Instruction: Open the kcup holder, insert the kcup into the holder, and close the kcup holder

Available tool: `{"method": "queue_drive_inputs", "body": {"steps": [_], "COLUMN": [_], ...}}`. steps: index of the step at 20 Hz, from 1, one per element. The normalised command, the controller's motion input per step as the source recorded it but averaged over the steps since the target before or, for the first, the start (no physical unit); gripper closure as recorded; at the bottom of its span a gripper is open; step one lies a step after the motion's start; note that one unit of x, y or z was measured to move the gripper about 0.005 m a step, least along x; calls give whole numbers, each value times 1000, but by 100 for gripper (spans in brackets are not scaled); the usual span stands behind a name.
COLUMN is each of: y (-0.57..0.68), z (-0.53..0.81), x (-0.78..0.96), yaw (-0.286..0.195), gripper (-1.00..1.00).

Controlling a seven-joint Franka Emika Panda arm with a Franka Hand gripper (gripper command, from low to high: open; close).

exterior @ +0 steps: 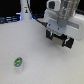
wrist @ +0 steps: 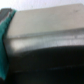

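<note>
End effector (exterior: 61, 34): at kcup holder (exterior: 61, 39), upper exterior-view right; grip state indeterminable. Kcup (exterior: 18, 63): upright on white bench (exterior: 45, 62), well apart.

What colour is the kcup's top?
Green, on a white cup body; the kcup shows best in the exterior view.

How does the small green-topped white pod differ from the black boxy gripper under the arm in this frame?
The small white pod with a green top looks far smaller than the black boxy gripper. The pod is light-coloured, the gripper dark. The pod stands alone in open view, while the gripper is partly hidden by the arm. Only the pod rests on the white table.
</note>
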Motion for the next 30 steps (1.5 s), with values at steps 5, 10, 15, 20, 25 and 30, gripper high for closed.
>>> {"method": "queue_drive_inputs", "body": {"steps": [5, 10, 15, 20, 25, 30], "y": [-295, -339, -478, -637, -667, -681], "z": [168, 261, 309, 247, 154, 105], "x": [573, 347, 333, 276, 242, 135], "yaw": [-94, -129, -152, -187, -203, -211], "gripper": [-100, -100, -100, -100, -100, -100]}}
